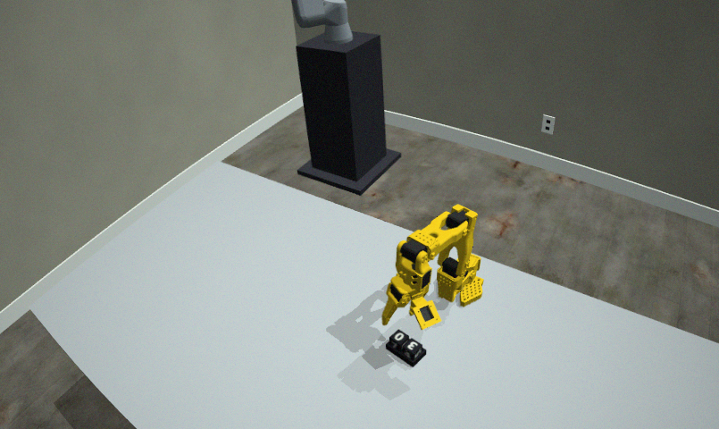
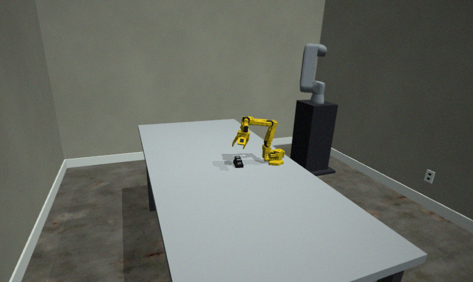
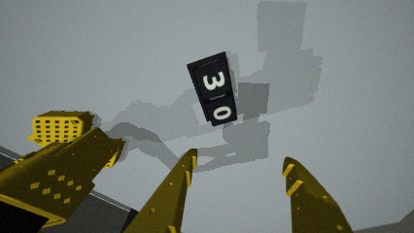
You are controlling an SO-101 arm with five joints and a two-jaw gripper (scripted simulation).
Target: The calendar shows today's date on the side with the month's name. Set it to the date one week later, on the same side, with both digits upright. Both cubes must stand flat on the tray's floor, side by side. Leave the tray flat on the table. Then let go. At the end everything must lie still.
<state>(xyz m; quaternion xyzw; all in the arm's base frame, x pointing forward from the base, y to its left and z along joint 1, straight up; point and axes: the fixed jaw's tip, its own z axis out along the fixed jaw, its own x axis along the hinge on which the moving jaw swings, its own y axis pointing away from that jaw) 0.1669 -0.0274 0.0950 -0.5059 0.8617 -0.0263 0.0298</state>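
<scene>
Hanging in the air above the table [image 1: 193, 298], the gripper [image 3: 238, 194] is partly open and holds nothing. Between its two yellow fingers only grey table shows.

The little black calendar tray [image 3: 193, 73] sits below the gripper and a bit ahead of it, well apart, not touching. Two black cubes stand side by side in it. The cube [image 3: 222, 113] with a 0 on top is nearer the fingers. The cube [image 3: 213, 82] with a 3 on top is farther off. The tray's long side points away from the gripper, leaning a little to one side, so the fingers line up with the row of cubes and do not cross it. To grab one cube, I think the gripper must go down and forward, and maybe turn.

The arm [image 2: 263, 122] goes up from its base [image 2: 278, 162], bends over at the top, and points the gripper down.
</scene>
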